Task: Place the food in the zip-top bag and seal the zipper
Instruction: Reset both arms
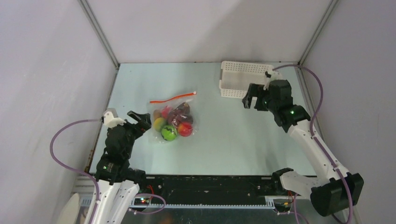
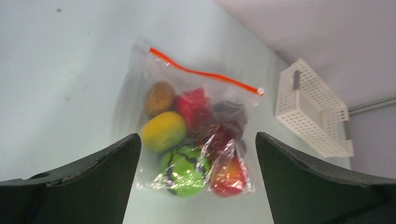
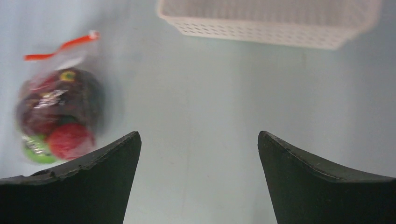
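Observation:
The clear zip-top bag lies flat on the table left of centre, holding the food: several toy fruits in green, yellow, brown, red and dark maroon. Its orange-red zipper runs along the far edge, with the white slider tab at the right end. My left gripper is open just left of the bag, and in the left wrist view the bag's near end shows between its fingers without touching them. My right gripper hangs open near the basket, far from the bag, with nothing between its fingers.
A white perforated basket stands at the back right, just behind the right gripper; it also fills the top of the right wrist view. Grey walls close in the table on three sides.

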`<state>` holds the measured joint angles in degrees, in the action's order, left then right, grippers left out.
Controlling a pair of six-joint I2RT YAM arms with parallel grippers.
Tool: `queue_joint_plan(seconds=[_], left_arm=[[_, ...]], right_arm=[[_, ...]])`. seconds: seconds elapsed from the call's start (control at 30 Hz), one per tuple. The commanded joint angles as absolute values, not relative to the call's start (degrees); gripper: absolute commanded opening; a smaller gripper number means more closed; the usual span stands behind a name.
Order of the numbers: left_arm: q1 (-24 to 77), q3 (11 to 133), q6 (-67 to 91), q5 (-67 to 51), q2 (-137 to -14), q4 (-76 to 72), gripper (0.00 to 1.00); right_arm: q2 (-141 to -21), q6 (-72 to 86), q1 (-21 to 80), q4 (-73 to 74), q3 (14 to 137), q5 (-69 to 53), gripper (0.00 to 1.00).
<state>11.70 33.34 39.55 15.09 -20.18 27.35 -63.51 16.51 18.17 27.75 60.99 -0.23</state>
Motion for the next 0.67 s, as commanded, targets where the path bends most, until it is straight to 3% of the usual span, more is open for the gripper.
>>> queue_joint_plan(seconds=[0.0,0.2,0.63], left_arm=[[11.4,35.7,40.4,17.3,-20.3,35.6,1.00],[11.4,34.6,39.5,16.9,-19.9,36.0,1.00],[11.4,34.5,39.5,17.0,-20.4,36.4,1.00]], right_arm=[[-58.4,17.6,16.6,28.9,56.0,8.4,0.99],[-54.8,20.1,16.3,23.7,50.4,17.0,0.99],[-51.6,20.0,16.3,19.3,47.5,20.2,1.00]])
